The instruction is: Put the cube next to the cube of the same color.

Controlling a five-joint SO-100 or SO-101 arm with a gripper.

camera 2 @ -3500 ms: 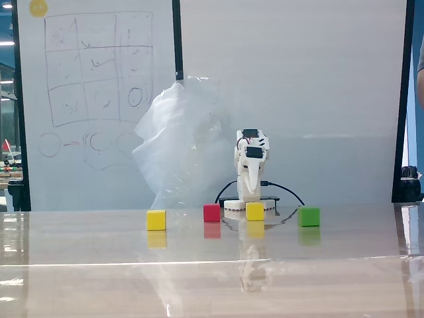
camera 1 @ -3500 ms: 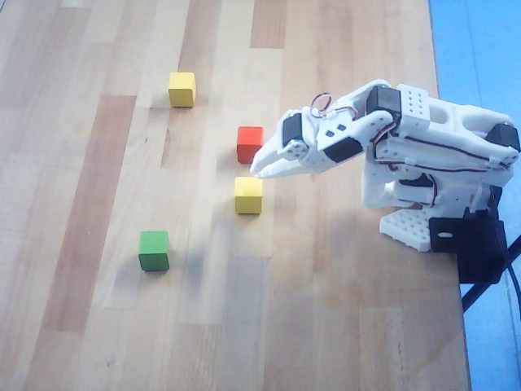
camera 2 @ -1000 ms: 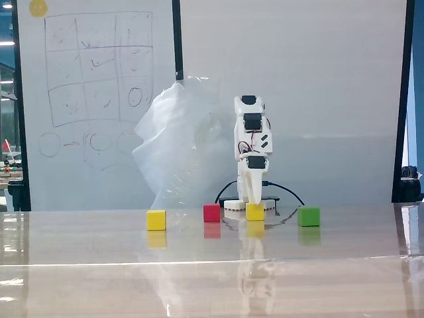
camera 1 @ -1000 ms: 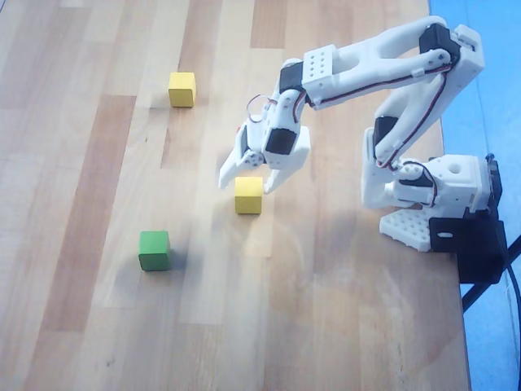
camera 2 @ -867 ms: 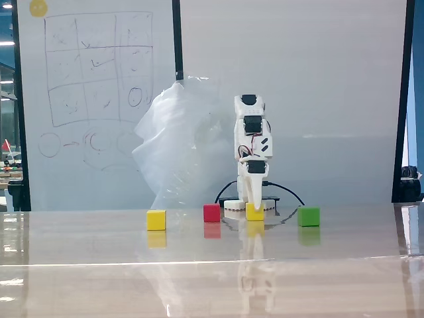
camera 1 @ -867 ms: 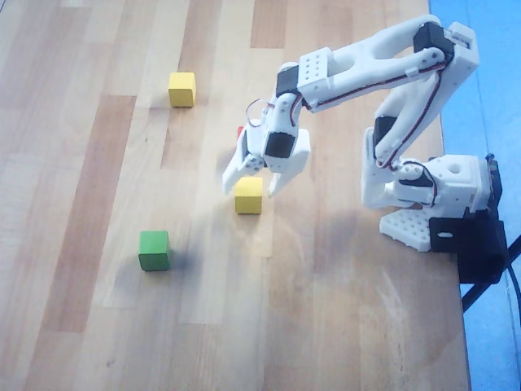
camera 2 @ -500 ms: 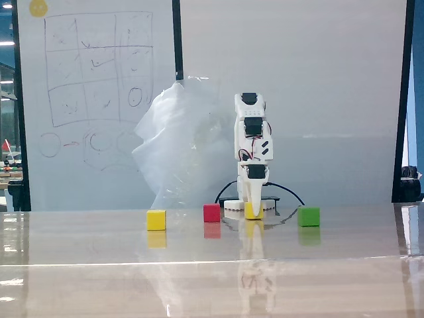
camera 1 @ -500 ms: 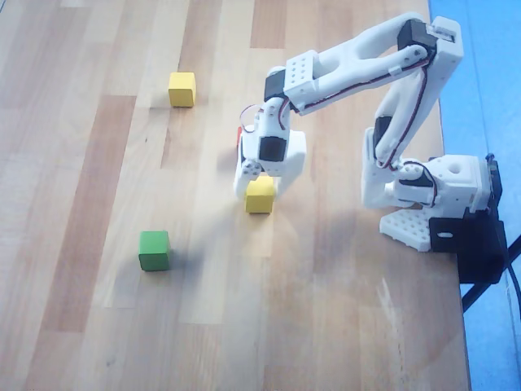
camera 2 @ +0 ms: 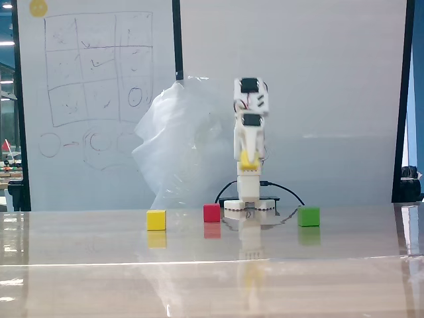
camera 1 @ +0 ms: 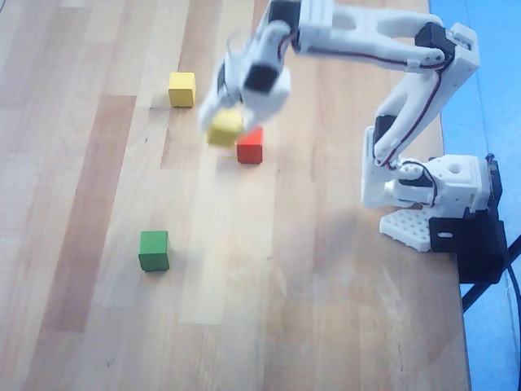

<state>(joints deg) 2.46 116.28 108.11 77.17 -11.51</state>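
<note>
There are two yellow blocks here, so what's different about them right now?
The yellow block in the gripper is up in the air, clear of the table; the other yellow block sits on the wood. In the overhead view the held one looks turned at an angle, while the resting one sits square. The held one hangs close by the red block; the resting one stands alone. Both look alike in colour and size.

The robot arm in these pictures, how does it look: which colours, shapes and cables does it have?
The arm is built of white plastic shells with rounded, blocky links. Black servo motors sit at its joints, and thin dark wires run along the links. Its white base has a perforated foot and is fixed to a black clamp at the table edge. The two-finger gripper is white as well. No markings are legible.
</note>
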